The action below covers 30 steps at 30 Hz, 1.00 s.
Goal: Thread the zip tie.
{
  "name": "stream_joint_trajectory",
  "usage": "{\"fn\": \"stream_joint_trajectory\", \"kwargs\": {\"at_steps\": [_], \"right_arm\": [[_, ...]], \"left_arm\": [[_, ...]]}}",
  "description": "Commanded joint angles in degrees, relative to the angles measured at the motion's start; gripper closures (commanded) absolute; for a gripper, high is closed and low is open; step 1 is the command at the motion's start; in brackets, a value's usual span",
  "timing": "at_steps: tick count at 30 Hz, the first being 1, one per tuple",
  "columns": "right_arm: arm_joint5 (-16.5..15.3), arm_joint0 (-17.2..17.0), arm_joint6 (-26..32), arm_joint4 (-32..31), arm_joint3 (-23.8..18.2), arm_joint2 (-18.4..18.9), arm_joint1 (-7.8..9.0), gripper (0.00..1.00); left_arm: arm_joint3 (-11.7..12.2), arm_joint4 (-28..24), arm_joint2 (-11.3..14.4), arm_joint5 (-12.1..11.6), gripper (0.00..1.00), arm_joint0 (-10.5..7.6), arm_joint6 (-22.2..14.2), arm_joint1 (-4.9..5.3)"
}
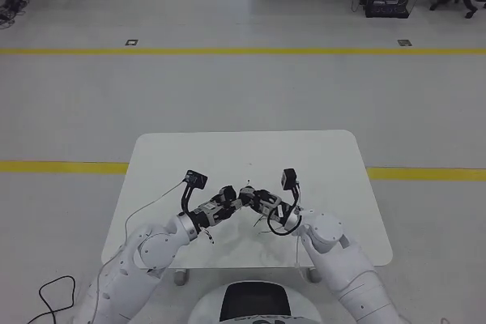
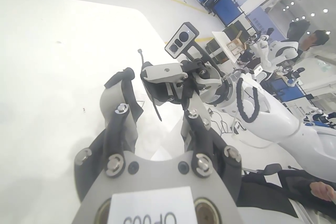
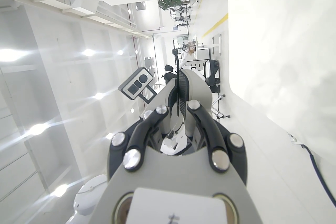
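Observation:
A black zip tie (image 2: 153, 104) is held roughly level, its small square head (image 2: 140, 51) toward the table's far side and its tail pointing back toward me. My right gripper (image 3: 179, 83) is shut on the strap of the zip tie (image 3: 178, 62) near its middle. In the left wrist view the right gripper (image 2: 157, 75) faces my left gripper (image 2: 158, 84), which is about half open; the tail shows in the gap between them. From above, the left gripper (image 1: 232, 197) and right gripper (image 1: 249, 194) meet tip to tip over the near middle of the white table (image 1: 308, 154).
The table's near edge (image 1: 251, 263) lies just below both forearms. A black cable loop (image 1: 279, 223) hangs by the right wrist. A tiny dark speck (image 1: 248, 181) marks the tabletop just beyond the grippers. Bare table surface stretches to the far side.

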Motion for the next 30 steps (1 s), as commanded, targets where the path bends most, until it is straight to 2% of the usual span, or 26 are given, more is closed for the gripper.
{"fn": "stream_joint_trajectory", "kwargs": {"at_steps": [1, 7, 11, 21, 30], "right_arm": [[-0.4, -0.1, -0.7, -0.3, -0.1, -0.2, 0.07, 1.0], [-1.1, -0.3, -2.5, -1.1, -0.4, -0.3, 0.31, 1.0], [-1.5, -0.5, -3.5, -1.2, -0.8, -0.3, 0.48, 1.0], [-2.3, -0.7, -4.3, -0.2, -0.9, -0.7, 0.75, 1.0], [-2.1, -0.3, -4.1, 0.1, -0.6, -1.3, 0.99, 1.0]], "left_arm": [[0.0, -0.1, 0.1, -0.1, 0.64, -0.07, 0.0, 0.04], [0.0, -0.1, 0.2, -0.1, 0.67, -0.11, 0.2, 0.17], [0.0, -0.2, 0.3, -0.1, 0.73, -0.12, 0.2, 0.26], [-0.1, -0.8, 0.7, -0.4, 0.74, -0.25, 0.0, 0.49], [0.0, -1.0, 1.0, -0.4, 0.83, -0.47, 0.3, 0.7]]}}
